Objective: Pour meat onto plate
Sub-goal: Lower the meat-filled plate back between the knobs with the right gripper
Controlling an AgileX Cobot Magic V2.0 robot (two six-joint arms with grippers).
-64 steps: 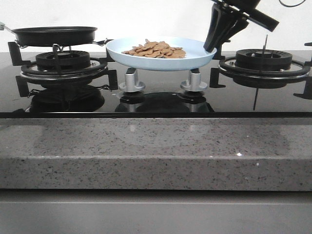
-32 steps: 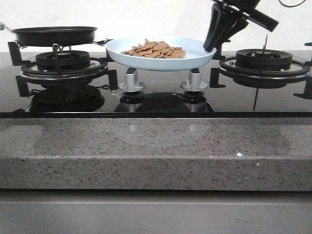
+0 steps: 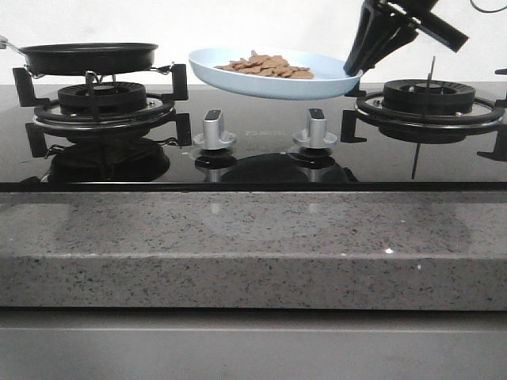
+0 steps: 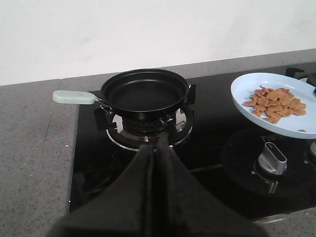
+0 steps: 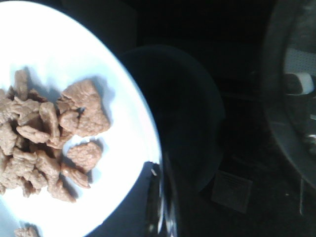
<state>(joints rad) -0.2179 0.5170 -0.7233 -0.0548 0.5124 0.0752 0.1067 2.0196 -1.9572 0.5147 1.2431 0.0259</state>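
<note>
Front view: the wide, shallow, smooth pale-blue round plate [image 3: 273, 75] hangs in the air above the glossy black glass hob [image 3: 253, 162], tilted, its right edge lower and gripped by the right gripper [image 3: 354, 70], whose black jaws are clenched on the rim. A heap of thin, flat light-brown meat slices [image 3: 269, 66] lies on the plate. Two silvery metal knobs [image 3: 213, 131] stand on the hob under it. Two black ringed burners show, one at each side; the left one [image 3: 103, 103] carries a round black frying pan [image 3: 89, 57]. The speckled grey stone bench [image 3: 253, 245] runs across the foreground.

Left wrist view: the left gripper [image 4: 155, 148] hovers before the pan, its dark jaws pressed together on nothing. The pan is bare inside and has a pale green handle [image 4: 74, 97]. A faint mark is printed on the glass near one knob, too small to read.

Right wrist view: the jaws pinch the plate's rim; the meat sits just beside them, rough and fibrous.
</note>
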